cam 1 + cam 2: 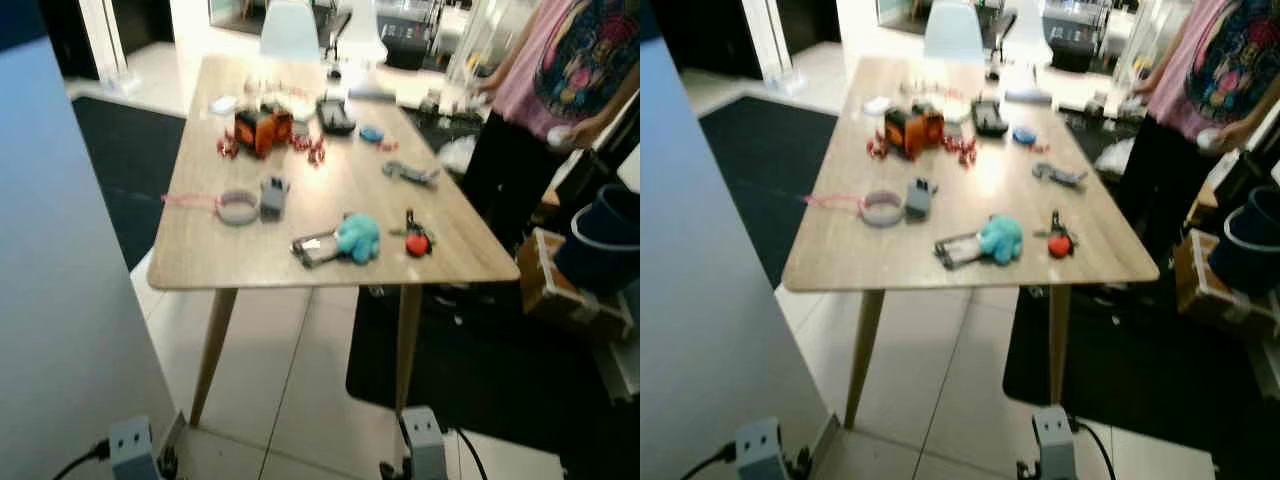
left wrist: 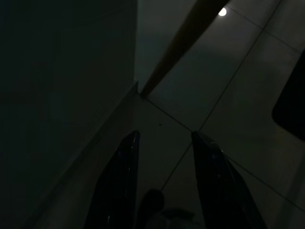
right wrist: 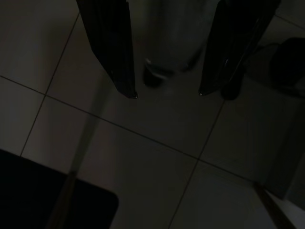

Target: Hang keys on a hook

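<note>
Both arms idle low over tile floor [image 1: 300,350], wooden table [image 1: 200,250] ahead.
Left gripper [image 2: 164,138] and right gripper [image 3: 167,93] hang spread apart, holding nothing, above the tiles. Keys with red fob [image 1: 416,240] lie near the table's front right corner, beside a teal plush [image 1: 356,238], well apart from both grippers. Person [image 1: 560,80] stands at far right.
</note>
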Tool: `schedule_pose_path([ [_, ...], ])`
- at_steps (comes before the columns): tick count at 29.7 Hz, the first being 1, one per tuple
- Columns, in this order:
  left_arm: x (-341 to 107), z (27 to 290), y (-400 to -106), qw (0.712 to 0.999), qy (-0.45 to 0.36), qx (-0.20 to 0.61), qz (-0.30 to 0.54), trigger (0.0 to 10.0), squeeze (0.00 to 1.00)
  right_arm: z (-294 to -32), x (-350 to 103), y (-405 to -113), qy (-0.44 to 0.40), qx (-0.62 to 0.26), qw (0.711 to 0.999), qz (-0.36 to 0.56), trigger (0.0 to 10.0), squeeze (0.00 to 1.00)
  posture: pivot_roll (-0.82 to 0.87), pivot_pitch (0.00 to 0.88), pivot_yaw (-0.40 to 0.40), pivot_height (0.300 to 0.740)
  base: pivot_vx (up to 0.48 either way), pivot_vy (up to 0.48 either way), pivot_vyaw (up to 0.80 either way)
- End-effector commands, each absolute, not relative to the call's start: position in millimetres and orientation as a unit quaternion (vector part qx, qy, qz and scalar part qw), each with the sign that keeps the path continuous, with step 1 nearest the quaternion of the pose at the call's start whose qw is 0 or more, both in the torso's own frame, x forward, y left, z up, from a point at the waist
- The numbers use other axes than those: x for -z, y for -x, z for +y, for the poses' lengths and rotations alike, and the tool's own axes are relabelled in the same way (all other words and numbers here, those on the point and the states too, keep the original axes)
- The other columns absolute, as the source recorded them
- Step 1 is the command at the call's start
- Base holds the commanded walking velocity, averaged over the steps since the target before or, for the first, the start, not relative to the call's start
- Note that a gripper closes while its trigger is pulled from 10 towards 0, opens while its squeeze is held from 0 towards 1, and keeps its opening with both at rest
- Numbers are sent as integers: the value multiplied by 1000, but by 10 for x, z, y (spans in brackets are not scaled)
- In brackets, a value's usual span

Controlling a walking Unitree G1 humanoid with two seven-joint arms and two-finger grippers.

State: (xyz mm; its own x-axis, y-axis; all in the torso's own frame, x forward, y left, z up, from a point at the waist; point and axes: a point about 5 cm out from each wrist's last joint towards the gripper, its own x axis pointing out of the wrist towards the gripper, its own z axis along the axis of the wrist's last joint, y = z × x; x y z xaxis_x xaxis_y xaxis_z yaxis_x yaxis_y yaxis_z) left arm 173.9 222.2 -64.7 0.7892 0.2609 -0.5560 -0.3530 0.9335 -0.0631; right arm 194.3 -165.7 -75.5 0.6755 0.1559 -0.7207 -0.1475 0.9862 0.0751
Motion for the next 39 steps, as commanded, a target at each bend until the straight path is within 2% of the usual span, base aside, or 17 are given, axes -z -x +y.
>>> schedule_pose_path([
  [1,676,2195,-1716,939,82,-160,293,10000,0,-1727,789,-1876,-3,-73,910,408,10000,0,76,92,-68,740,0,-368,0],
  [16,651,2139,-1777,945,64,-144,286,10000,0,-1750,768,-1900,21,-83,914,397,10000,0,77,93,-72,740,0,-16,0],
  [29,649,2138,-1780,945,56,-145,287,10000,0,-1733,762,-1911,18,-88,914,395,10000,0,78,94,-69,740,0,0,766],
  [39,644,2136,-1786,946,73,-138,284,10000,0,-1746,772,-1895,-1,-73,914,399,10000,0,79,95,-71,740,0,0,44],
])
